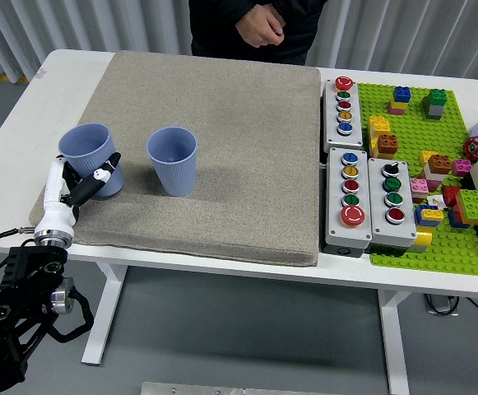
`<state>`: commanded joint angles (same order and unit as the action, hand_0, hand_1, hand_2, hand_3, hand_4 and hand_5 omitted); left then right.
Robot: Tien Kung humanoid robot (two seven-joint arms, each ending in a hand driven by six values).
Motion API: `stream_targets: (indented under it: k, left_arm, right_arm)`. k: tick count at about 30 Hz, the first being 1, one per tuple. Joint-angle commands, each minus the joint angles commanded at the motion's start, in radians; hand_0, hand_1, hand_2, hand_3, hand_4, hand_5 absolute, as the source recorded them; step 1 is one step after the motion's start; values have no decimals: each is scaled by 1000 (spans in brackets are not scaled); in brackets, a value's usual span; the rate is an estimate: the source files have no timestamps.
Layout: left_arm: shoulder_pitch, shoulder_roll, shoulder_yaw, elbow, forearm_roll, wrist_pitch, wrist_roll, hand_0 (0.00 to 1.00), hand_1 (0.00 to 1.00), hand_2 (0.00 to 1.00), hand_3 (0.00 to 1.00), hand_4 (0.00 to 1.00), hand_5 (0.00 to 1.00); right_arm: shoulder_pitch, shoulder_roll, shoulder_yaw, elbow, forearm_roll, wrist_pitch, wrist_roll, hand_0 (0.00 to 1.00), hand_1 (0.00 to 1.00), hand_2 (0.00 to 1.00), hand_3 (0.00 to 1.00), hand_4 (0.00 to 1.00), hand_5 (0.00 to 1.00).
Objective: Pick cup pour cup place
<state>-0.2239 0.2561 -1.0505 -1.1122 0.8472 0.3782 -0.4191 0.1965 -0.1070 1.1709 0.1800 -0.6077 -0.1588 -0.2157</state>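
I see my left hand (81,183) wrapped around the left blue cup (90,156), pinching its near side, and the cup leans a little to the left at the left edge of the grey mat (222,148). The other blue cup (172,160) stands upright on the mat just to the right of it, not touching it. On the right part of the white table (25,132) I see button boxes (360,202) and a green plate of toy bricks (436,164), and a person's hands (259,25) are folded together at the far side.
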Motion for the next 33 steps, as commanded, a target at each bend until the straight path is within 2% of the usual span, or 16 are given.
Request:
stream_targets:
  k: [9,16,33]
  left_arm:
    - [6,-1,0,1,9,-5,5,709,690,804,790,913,356]
    - [8,-1,-7,-5,25,-9,10,718,708,856,827,917,353]
    - [28,1,-16,-16,66,-24,25,725,720,859,830,924,359]
  right_arm:
    - [-1,0,1,0,-2,0,0,719,682,721,687,306,297]
    - [-1,0,1,0,-2,0,0,719,682,721,688,307,294]
    - [-6,0,3,0,-11,1,-2,719,682,721,686,307,294]
